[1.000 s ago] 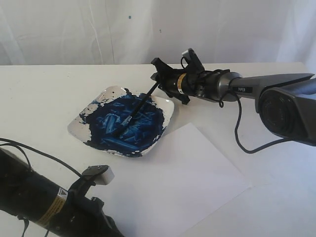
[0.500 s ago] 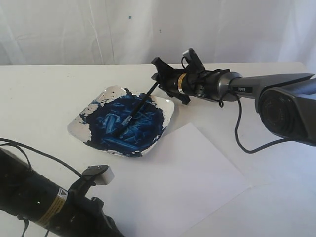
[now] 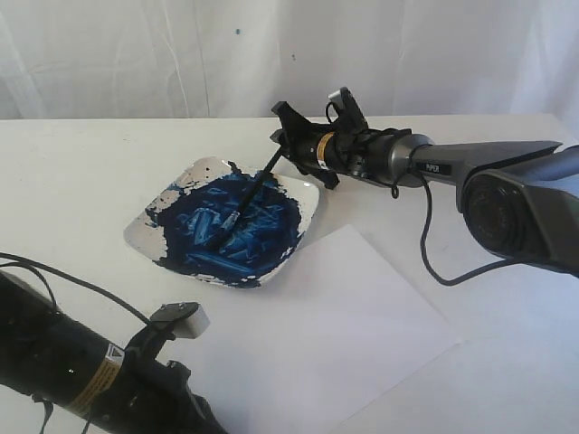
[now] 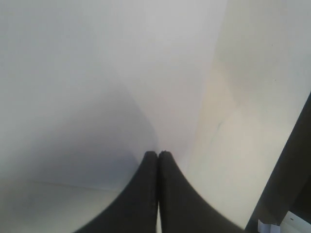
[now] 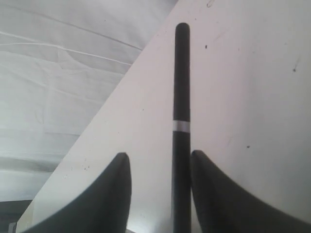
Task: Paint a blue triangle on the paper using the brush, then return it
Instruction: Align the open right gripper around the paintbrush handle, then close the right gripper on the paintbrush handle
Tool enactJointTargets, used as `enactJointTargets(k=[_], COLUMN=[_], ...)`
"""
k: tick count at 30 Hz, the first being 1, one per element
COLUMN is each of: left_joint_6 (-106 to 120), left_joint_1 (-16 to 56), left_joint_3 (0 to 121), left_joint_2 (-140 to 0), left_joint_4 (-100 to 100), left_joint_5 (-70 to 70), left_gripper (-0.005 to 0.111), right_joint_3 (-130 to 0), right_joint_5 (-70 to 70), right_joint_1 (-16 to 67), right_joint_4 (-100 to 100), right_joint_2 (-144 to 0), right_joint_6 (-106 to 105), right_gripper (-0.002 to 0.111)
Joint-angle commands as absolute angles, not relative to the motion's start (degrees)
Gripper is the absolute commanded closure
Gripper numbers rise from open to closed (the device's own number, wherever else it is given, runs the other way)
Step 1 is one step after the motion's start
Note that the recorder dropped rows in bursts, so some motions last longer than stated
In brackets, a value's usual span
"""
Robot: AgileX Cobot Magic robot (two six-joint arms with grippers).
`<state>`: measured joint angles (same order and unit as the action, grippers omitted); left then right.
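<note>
Brush (image 3: pixel 242 204) is lying slanted, tip down in the dish (image 3: pixel 303 220), handle end rising into the right hand (image 3: pixel 276 149), which is open around it. Left hand (image 4: pixel 158 154) is sitting pressed together, seen by its wrist camera; paper (image 3: pixel 344 316) is lying on the bench (image 3: pixel 72 172).

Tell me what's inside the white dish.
The dish holds smeared dark blue paint, with the brush tip lying in it. Paint hides most of its floor.

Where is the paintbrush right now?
In the exterior view, the brush leans across the paint dish, left of centre, tip in the blue paint, handle end at the right gripper.
</note>
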<state>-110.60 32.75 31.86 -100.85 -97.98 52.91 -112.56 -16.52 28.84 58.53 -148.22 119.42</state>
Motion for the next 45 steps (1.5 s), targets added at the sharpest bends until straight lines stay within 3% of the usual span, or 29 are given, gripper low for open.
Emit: enactJointTargets(k=[1, 37, 45], left_joint_6=[-110.43, -110.43, -110.43], left_joint_1=[32.66, 32.66, 32.66], left_joint_3=[31.47, 31.47, 31.47], left_joint_2=[-100.68, -100.68, -100.68], left_joint_4=[-98.95, -98.95, -98.95], left_joint_5=[51.74, 51.74, 51.74], left_gripper=[0.107, 0.107, 0.107], right_joint_3=[-112.45, -112.46, -112.57], right_joint_5=[-15.52, -5.73, -5.3], right_joint_1=[29.13, 31.6, 31.6], right_joint_4=[58.06, 66.44, 66.55], right_joint_2=[-149.27, -148.58, -148.68], right_joint_6=[119.97, 119.97, 119.26], right_gripper=[0.07, 0.07, 0.077])
